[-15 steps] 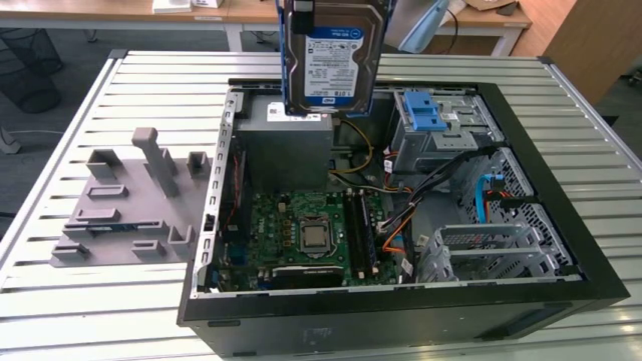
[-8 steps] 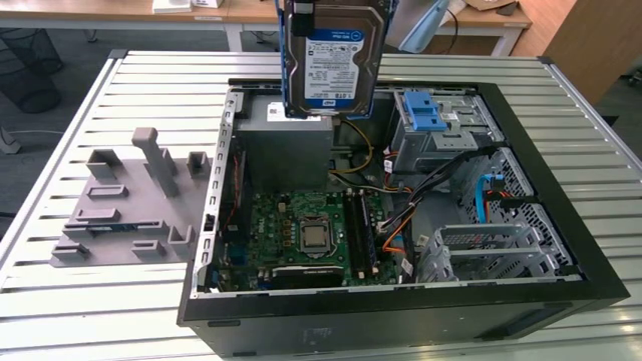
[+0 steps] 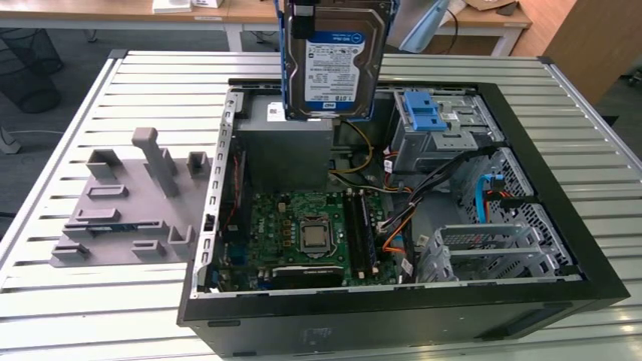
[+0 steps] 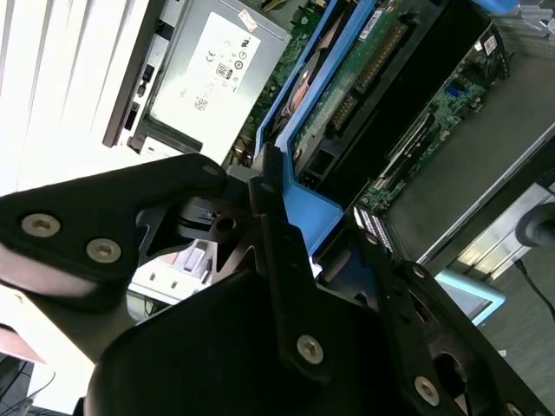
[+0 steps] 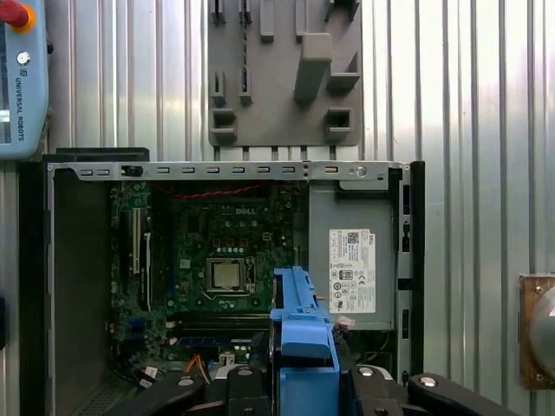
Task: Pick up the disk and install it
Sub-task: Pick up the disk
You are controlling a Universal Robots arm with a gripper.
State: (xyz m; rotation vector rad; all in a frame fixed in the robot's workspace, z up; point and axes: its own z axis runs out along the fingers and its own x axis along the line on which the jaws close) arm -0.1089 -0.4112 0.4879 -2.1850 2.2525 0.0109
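Carrying step, it seems: the gripper (image 5: 303,381) pinches the disk (image 3: 331,64) by its blue frame, upright above the open computer case (image 3: 561,289) (motherboard (image 3: 311,229) exposed); installing probably calls for squaring it to a drive cage (image 3: 482,244).

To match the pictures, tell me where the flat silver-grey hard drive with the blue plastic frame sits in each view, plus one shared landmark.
Exterior view: blue-framed silver-grey hard drive upright, label showing, above the open black computer case.
Second wrist view: its green circuit-board side, beside the landmark.
First wrist view: edge-on blue frame, over the case.
Landmark: grey metal box with white sticker.
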